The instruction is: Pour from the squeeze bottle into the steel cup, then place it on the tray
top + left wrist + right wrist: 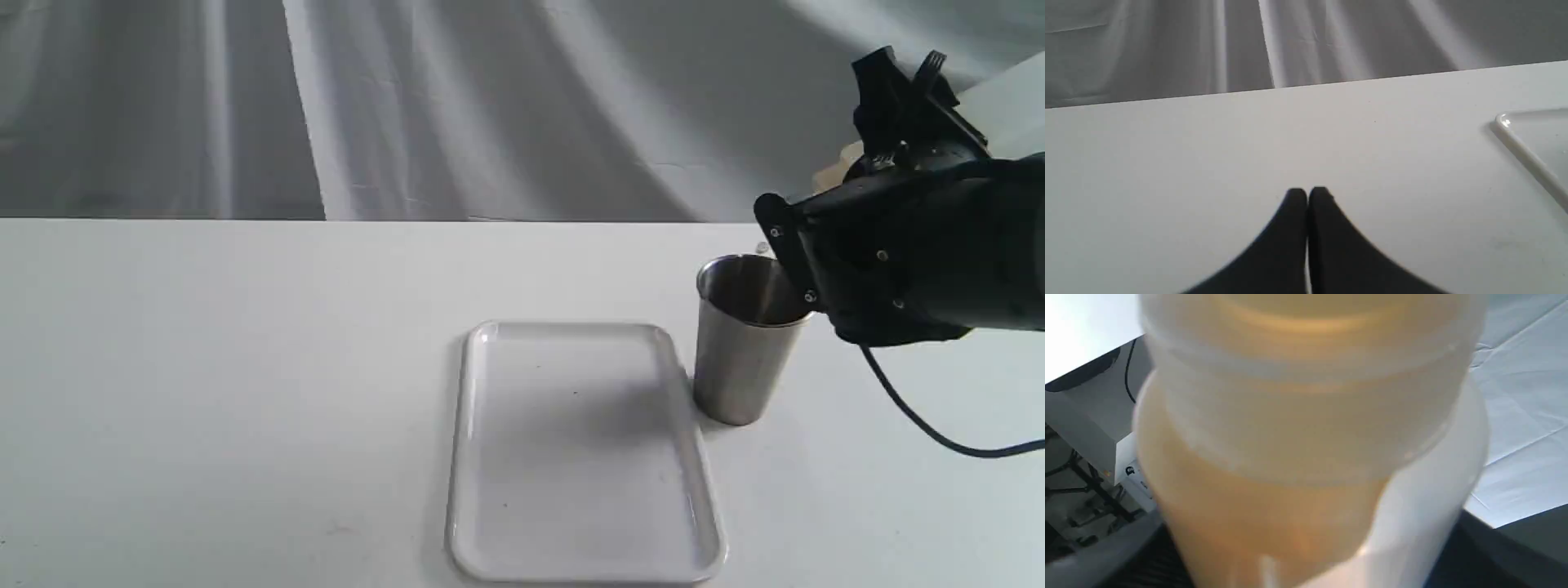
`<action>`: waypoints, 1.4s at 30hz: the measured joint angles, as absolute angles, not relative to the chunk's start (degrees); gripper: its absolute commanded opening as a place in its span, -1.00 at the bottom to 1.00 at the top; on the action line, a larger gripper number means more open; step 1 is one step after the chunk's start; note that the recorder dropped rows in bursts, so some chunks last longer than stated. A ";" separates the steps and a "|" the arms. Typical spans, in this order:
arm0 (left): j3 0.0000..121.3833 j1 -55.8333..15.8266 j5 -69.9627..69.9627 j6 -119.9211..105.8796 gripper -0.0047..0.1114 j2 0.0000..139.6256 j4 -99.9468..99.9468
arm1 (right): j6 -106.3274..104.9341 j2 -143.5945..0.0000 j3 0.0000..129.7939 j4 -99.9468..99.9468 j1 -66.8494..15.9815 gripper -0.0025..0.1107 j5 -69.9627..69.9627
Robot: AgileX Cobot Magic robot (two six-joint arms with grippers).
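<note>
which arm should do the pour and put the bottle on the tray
Right. The right gripper holds the squeeze bottle at the steel cup, which stands beside the tray. The left gripper is shut and empty over bare table.

tray (467,457): lower centre, on the table (204,392)
cup (739,367): just right of the tray
bottle (1306,457): upper right, above the cup

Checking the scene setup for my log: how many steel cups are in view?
1. The steel cup stands upright on the table, beside the tray's right edge. The black arm blocks the area behind it, so another could be hidden.
</note>
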State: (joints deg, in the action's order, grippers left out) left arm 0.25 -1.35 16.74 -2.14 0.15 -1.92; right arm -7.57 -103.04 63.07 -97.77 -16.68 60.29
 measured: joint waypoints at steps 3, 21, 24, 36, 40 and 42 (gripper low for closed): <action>0.26 -1.35 16.74 -2.14 -0.92 0.15 -1.92 | -8.99 -103.04 63.07 -97.77 -16.68 -0.66 60.29; 0.26 -1.35 16.74 -2.14 -0.92 0.15 -1.92 | -11.38 -103.04 63.07 -97.77 -16.68 -0.66 60.40; 0.26 -1.35 16.74 -2.14 -0.92 0.15 -1.92 | -11.46 -103.04 63.07 -97.77 -16.68 -0.66 60.40; 0.26 -1.35 16.74 -2.14 -0.92 0.15 -1.92 | -11.43 -103.04 63.07 -97.77 -16.68 -0.66 60.40; 0.26 -1.35 16.74 -2.14 -0.92 0.15 -1.92 | -8.26 -103.04 63.07 -97.77 -16.68 -0.66 60.40; 0.26 -1.35 16.74 -2.14 -0.92 0.15 -1.92 | -5.37 -103.04 63.07 -97.77 -16.68 -0.66 60.40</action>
